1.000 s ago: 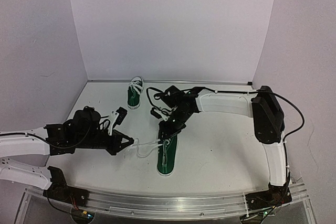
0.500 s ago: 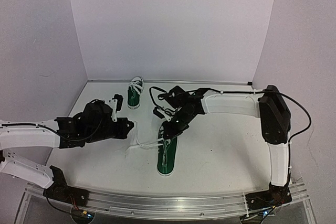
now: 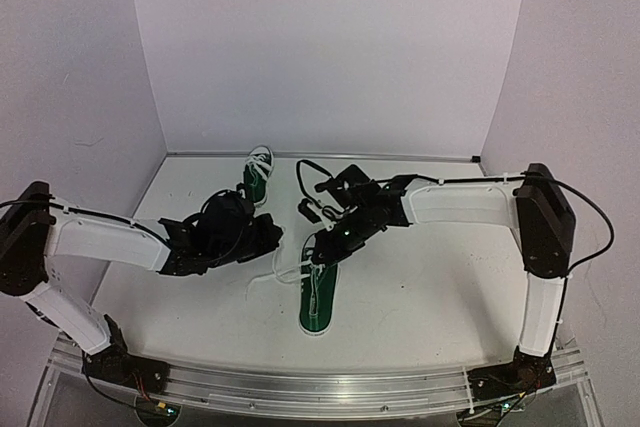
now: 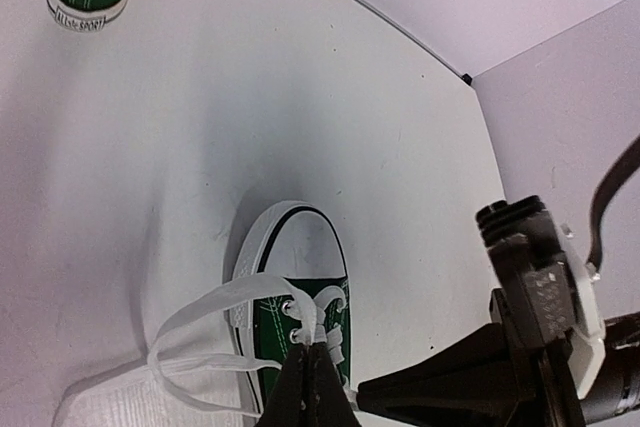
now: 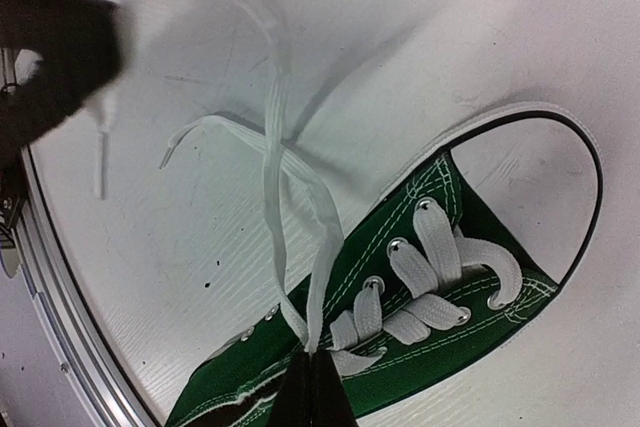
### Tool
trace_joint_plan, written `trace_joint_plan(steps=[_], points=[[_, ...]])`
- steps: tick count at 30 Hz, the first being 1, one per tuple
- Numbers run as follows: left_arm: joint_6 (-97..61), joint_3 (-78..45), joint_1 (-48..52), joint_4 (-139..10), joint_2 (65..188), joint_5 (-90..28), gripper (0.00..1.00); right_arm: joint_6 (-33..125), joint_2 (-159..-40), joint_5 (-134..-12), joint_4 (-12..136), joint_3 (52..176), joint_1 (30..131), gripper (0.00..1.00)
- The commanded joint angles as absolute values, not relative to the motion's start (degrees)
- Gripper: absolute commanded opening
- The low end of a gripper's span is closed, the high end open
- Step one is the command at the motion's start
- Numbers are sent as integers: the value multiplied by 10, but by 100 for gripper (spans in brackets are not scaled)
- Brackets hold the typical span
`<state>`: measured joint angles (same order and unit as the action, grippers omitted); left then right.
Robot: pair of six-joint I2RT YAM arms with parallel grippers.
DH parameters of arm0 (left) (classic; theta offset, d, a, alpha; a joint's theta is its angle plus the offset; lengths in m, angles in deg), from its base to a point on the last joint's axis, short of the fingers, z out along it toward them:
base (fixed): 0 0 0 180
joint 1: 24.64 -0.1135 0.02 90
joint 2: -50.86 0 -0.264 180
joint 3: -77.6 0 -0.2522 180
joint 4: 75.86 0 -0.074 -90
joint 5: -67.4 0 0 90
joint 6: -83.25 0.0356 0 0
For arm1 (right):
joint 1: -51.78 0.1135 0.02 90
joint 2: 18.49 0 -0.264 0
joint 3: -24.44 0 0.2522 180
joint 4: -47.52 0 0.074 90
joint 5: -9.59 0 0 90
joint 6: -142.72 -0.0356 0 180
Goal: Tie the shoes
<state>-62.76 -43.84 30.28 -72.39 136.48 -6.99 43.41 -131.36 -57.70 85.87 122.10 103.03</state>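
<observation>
The near shoe (image 3: 318, 302) is lying in the middle of the table (image 3: 430, 277), and the far shoe (image 3: 257, 179) is standing well apart, by the back wall. The left gripper (image 4: 308, 372) and the right gripper (image 5: 312, 372) are both pinching the white lace (image 5: 267, 167) with closed jaws, the right one just beside the eyelets, the left one off to the side of the shoe. The lace is looking soft, flat and probably slippery. The small shoe is seeming light, so a hard pull is likely dragging it. Holding the lace near the loop base is seeming safest.

— What does the white worktop (image 3: 430, 292) carry?
— One green canvas sneaker (image 3: 320, 302) near the middle. A second sneaker (image 3: 257, 180) stands well apart from it, close to the back wall (image 3: 330, 47).
</observation>
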Motion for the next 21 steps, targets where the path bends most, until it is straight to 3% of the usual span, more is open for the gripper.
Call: trace_joint_plan(steps=[1, 21], points=[[-685, -409, 302, -807, 1417, -97, 0, 424, -1267, -564, 802, 1194, 1032, 0], [-714, -362, 300, -860, 1536, -187, 0, 423, -1242, -558, 773, 1159, 1032, 0]])
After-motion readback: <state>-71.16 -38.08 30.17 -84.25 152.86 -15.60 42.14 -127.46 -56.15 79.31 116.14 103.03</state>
